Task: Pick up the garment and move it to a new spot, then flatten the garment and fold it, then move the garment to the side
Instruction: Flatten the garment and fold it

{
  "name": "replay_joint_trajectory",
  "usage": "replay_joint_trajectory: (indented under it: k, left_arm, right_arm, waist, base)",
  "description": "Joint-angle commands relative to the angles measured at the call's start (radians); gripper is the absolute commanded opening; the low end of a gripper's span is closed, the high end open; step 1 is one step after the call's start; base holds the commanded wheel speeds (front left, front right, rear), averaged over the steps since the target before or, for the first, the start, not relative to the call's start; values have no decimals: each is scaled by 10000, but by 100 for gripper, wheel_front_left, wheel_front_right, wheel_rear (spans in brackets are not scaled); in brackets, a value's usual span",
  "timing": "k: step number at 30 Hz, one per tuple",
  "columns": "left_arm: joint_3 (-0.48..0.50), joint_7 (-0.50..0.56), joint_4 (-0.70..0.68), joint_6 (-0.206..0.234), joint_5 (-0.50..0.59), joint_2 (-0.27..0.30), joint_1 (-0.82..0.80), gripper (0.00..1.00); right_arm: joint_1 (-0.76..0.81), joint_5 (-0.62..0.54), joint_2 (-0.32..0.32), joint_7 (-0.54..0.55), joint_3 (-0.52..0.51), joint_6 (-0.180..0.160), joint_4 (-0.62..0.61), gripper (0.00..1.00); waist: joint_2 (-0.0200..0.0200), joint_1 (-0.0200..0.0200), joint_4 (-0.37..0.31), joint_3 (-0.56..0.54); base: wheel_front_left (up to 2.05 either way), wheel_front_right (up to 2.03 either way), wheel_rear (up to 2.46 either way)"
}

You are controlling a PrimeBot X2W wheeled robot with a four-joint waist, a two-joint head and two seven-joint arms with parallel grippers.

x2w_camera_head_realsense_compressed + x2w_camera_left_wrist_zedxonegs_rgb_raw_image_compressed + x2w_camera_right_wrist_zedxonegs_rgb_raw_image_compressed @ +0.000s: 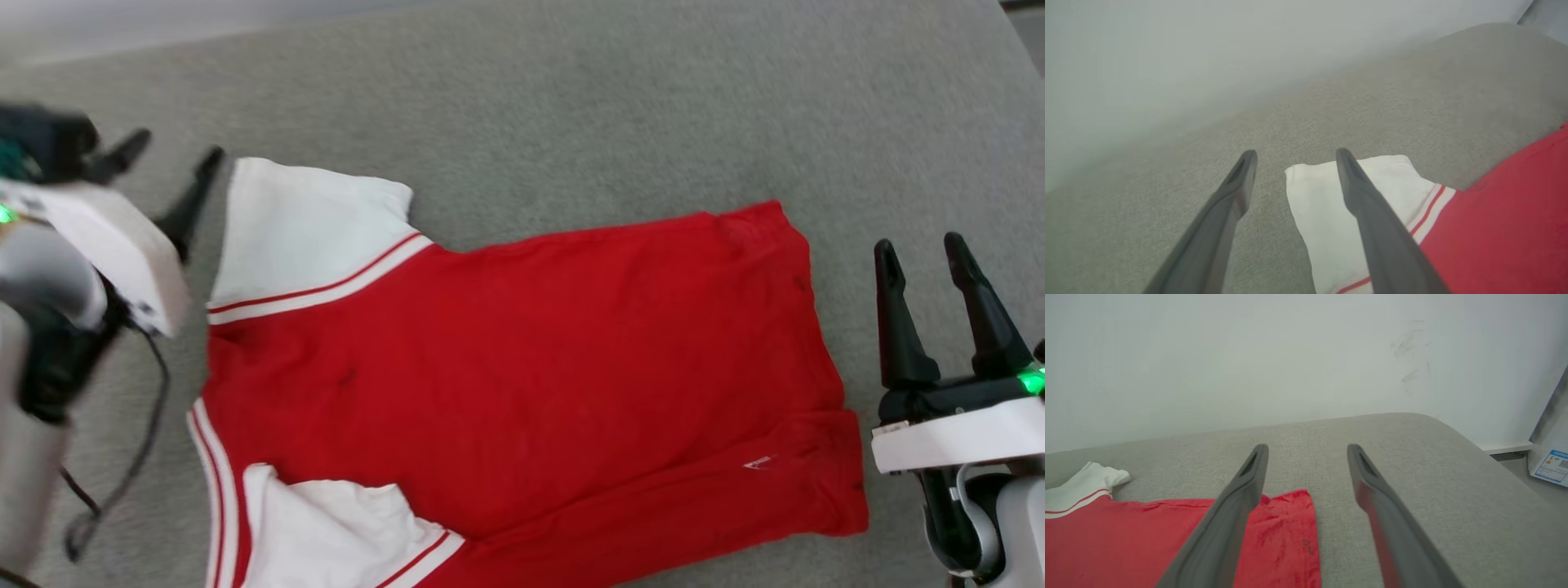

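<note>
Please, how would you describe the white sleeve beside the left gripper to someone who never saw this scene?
A red shirt lies spread on the grey cushion. At its left end, the far sleeve lies flat beside the open left gripper. Unlike the near sleeve, which is rumpled, it lies smooth.
</note>
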Motion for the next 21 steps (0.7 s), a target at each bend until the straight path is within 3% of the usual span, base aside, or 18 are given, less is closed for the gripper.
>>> replay_joint_trajectory:
  k: [1, 6, 10, 14, 21]
  left_arm:
    - [3, 503, 117, -20, -232, 237, -397, 100]
    - [-72, 3296, 790, -36, -1584, 977, -1775, 100]
    - [-138, 4683, 1448, 27, -2006, 1281, -2554, 100]
    - [-311, 5547, 2000, 84, -2099, 1466, -3023, 100]
    - [-759, 6105, 2707, 67, -2077, 1439, -2750, 100]
  right_arm:
    - [-232, 40, 105, -103, 64, 0, 62, 100]
    - [-499, 129, 282, -373, 239, -2, 403, 100]
    - [-627, 145, 405, -499, 332, -2, 757, 100]
    - [-776, 188, 471, -610, 444, -2, 1000, 100]
    - [-903, 194, 602, -703, 423, -2, 1495, 100]
  waist:
    - [0, -1, -558, 616]
    - [0, -1, -1035, 1203]
    - [0, -1, -1223, 1601]
    - [0, -1, -1372, 1828]
    - [0, -1, -1462, 2064]
  base:
    - [0, 0, 0]
    - [0, 0, 0]
    - [0, 0, 0]
    - [0, 0, 0]
    - [0, 0, 0]
